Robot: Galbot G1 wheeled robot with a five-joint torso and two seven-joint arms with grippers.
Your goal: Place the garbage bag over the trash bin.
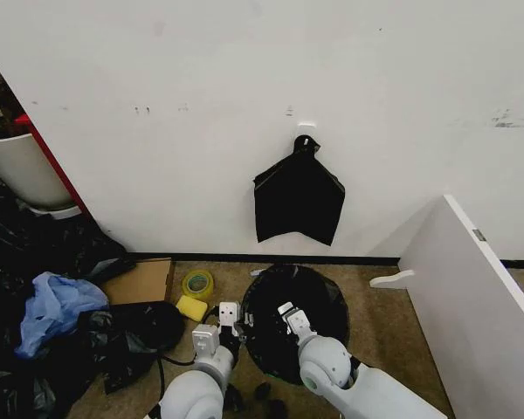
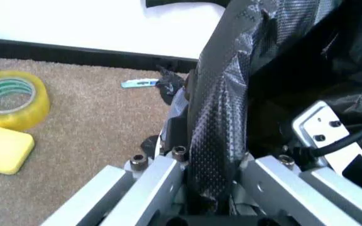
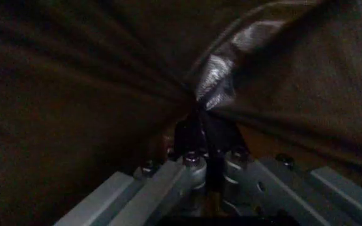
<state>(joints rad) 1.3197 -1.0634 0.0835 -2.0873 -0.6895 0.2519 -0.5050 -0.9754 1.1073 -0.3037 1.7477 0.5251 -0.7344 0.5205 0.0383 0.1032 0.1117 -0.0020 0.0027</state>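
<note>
1. garbage bag (image 1: 294,321) lies draped over the trash bin on the floor below the wall.
2. left tool (image 1: 236,329) and right tool (image 1: 286,312) are each clamped on bag film.
3. pull evenly outward and down; avoid tearing.

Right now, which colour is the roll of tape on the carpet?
The roll of tape is yellow; the left wrist view shows it best.
</note>
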